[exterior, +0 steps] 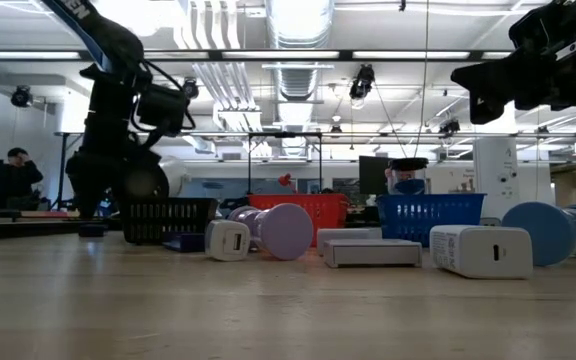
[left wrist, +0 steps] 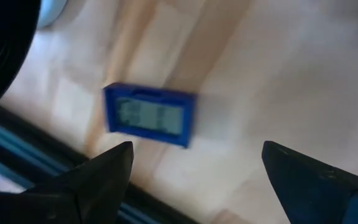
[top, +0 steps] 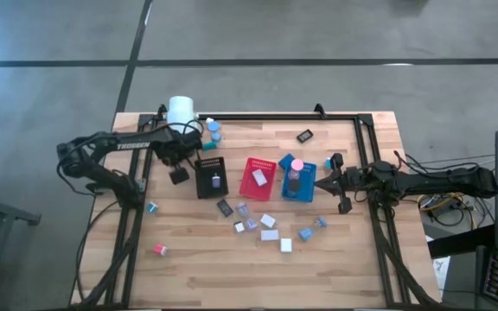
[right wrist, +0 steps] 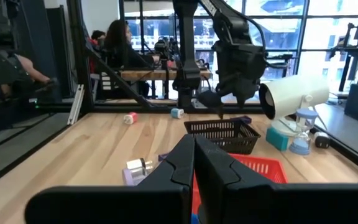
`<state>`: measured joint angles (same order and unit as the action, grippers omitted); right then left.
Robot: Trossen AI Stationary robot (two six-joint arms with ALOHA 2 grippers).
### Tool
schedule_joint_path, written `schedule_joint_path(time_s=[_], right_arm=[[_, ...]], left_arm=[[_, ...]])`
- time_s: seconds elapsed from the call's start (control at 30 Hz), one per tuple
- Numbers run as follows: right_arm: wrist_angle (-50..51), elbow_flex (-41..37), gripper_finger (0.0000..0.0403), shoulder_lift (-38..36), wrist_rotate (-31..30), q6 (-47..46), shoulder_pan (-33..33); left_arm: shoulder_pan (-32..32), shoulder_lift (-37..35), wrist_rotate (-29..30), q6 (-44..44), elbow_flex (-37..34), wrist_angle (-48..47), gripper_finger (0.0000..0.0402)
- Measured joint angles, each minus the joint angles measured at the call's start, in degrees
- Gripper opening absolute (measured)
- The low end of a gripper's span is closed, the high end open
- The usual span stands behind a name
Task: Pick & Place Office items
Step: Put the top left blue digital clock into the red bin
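The left gripper (left wrist: 191, 165), jaws released, is being held above a small blue-framed item (left wrist: 149, 116) at the black tray's (top: 211, 179) nine o'clock, apparently for grasping, while the right gripper (right wrist: 194, 163), jaws clenched empty, is being parked at the blue tray's (top: 299, 186) three o'clock.

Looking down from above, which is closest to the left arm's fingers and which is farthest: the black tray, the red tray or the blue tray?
Measured from the left fingers, open, beside the black tray:
1. Black tray, right beside them, toward the table's middle.
2. Red tray, one step farther, in the middle.
3. Blue tray, farthest, over by the right arm.
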<state>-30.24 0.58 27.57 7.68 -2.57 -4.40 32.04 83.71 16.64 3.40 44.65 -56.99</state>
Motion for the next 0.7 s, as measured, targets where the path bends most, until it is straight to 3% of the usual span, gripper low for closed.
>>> schedule_joint_path(time_s=[0.27,0.4,0.6,0.7], right_arm=[[0.01,0.0,0.0008,0.02,0.33,0.0,0.0],[0.0,0.0,0.0008,0.02,0.33,0.0,0.0],[0.0,0.0,0.0008,0.0,0.33,0.25,0.0],[-0.01,0.0,0.0008,0.0,0.31,0.26,-0.01]], left_arm=[[2.97,-0.68,1.06,5.3,-1.54,4.23,0.0363],[3.88,-0.68,-2.4,9.43,-3.41,7.56,0.0362],[3.91,-0.79,-6.62,4.19,-2.93,6.55,0.0362],[3.89,-0.84,-11.5,-0.57,-1.9,4.89,0.0362]])
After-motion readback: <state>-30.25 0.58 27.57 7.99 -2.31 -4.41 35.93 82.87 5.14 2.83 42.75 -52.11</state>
